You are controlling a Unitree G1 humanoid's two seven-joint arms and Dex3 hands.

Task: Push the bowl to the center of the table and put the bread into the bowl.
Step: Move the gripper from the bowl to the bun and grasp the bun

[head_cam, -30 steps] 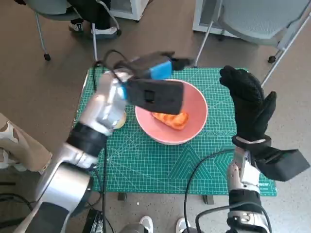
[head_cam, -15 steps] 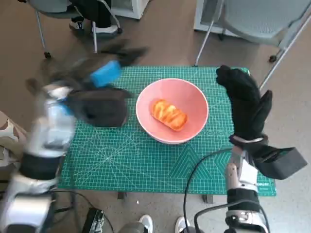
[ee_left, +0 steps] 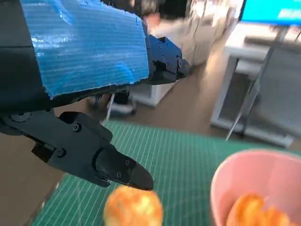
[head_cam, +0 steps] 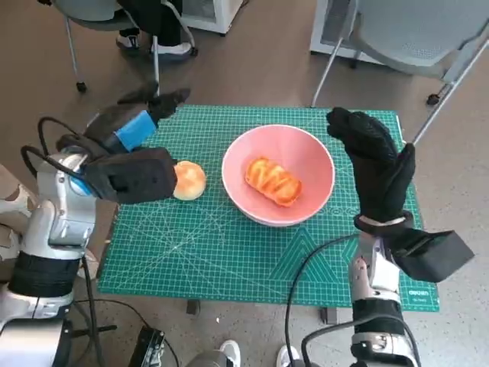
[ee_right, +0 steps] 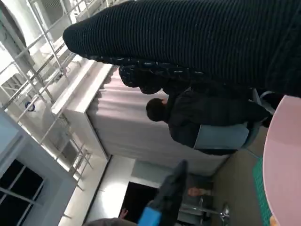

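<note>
Withdrawing left hand [head_cam: 137, 126], uncovering round bun [head_cam: 188, 180]

Silver-grey forearms trail black cables; the left hand [head_cam: 134, 126] wears blue tape, the right hand [head_cam: 378, 164] a black knitted glove.

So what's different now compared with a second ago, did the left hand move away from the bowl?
Yes. The left hand drew back from over the pink bowl to the table's left edge, holding nothing, and uncovered a round bun lying on the green mat beside the bowl. The bread stayed in the bowl, and the right hand stayed upright beside the bowl.
</note>
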